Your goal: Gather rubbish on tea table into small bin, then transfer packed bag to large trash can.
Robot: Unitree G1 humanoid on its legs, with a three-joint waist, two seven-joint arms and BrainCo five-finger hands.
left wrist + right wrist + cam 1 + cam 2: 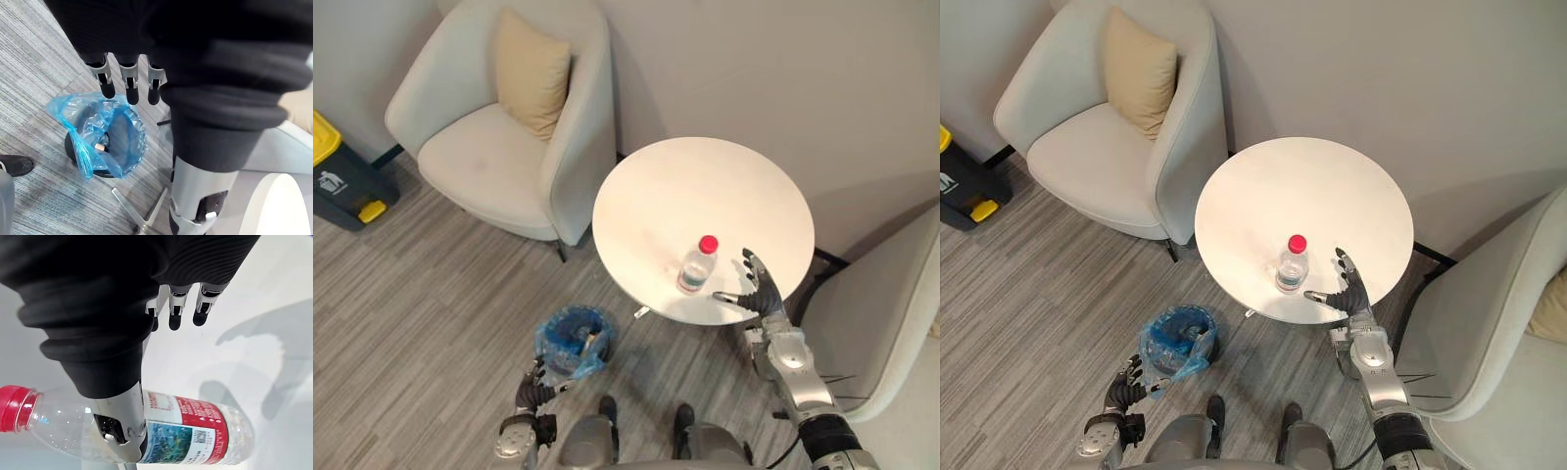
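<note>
Soft, bright room light falls evenly from above. The white table (705, 186) glares, pale and nearly featureless. Its dim, soft-edged shadow lies on the floor (431, 294) towards 6 o'clock. The blue bin bag (117, 129) carries small glints.

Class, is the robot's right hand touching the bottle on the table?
Cannot tell. In the left eye view the open right hand stands beside the bottle, thumb tip right at its base; the right wrist view has the thumb overlapping it.

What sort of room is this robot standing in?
Likely a lounge or waiting corner: cream armchairs, one with a cushion, beside a small round table, and a bag-lined small bin nearby.
</note>
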